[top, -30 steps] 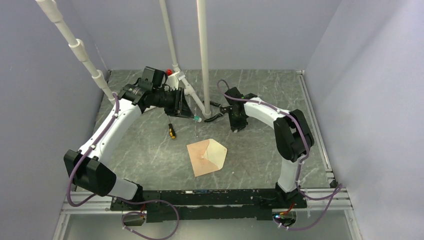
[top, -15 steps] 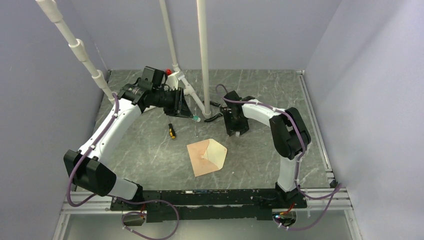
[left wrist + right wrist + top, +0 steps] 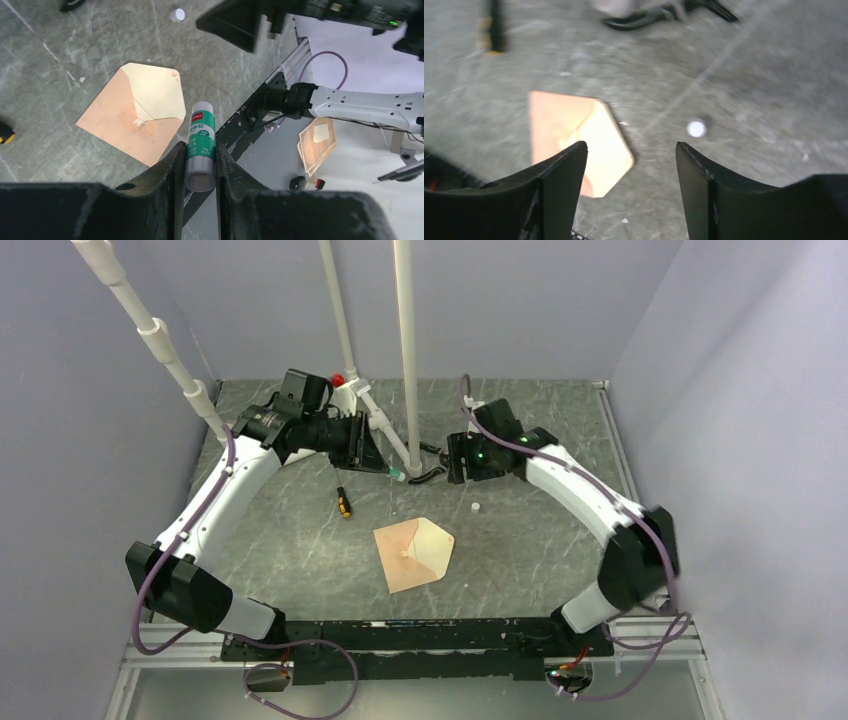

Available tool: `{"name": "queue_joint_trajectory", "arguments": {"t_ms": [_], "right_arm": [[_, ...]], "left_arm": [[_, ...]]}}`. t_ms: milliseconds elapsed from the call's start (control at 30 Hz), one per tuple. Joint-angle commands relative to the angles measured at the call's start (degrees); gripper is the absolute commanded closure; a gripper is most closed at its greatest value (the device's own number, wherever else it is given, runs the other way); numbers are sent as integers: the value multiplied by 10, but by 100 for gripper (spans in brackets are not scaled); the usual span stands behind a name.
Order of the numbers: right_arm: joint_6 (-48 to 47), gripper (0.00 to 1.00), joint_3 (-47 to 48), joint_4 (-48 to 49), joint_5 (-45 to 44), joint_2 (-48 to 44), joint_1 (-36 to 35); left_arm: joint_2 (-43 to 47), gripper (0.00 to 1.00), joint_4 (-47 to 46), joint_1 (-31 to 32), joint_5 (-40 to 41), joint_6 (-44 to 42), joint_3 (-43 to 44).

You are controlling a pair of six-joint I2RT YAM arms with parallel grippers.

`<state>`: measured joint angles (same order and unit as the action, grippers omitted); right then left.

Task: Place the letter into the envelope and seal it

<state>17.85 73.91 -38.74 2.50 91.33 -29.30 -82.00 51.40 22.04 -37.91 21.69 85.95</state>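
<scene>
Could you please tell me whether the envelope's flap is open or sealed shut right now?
Open: the envelope lies flat with its pointed flap spread out, paler inner side facing up.

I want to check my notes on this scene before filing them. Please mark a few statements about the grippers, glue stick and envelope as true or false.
1. The left gripper grips a glue stick. True.
2. The right gripper is shut on the white cap. False: it stands open and empty; the cap lies on the table.
3. The envelope lies with its flap open. True.
4. The black and yellow tool lies on the envelope. False: it lies apart from it.
</scene>
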Motion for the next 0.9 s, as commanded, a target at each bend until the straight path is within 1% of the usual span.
{"name": "queue_joint_trajectory", "arguments": {"t_ms": [0,100,233,333,467,600,667,767,800,867], "right_arm": [[-95,28,-54,128,207,-141,-13],[-102,21,-93,213,282,-210,-32],[-96,19,-95,272,343,-244,-54],[-117,19,-72,272,355,-239,-76],[-171,20,-10,202,361,-201,-104],[-218,26,36,142,361,-170,-127],[-223,33,50,125,366,-162,-132],[-228,46,63,105,370,-155,-136],[-230,48,66,99,373,-153,-137],[-237,49,73,85,374,-150,-138]], "left_arm": [[10,98,-28,3,-66,-17,23],[10,98,-36,4,-101,-23,24],[11,98,-35,8,-144,-38,27],[11,98,-26,11,-175,-55,30],[13,98,-23,14,-219,-61,29],[20,97,-27,17,-241,-61,27],[25,98,-29,17,-238,-61,24],[31,97,-32,17,-235,-60,23],[33,98,-33,17,-234,-60,22],[37,98,-37,17,-232,-60,23]]}}
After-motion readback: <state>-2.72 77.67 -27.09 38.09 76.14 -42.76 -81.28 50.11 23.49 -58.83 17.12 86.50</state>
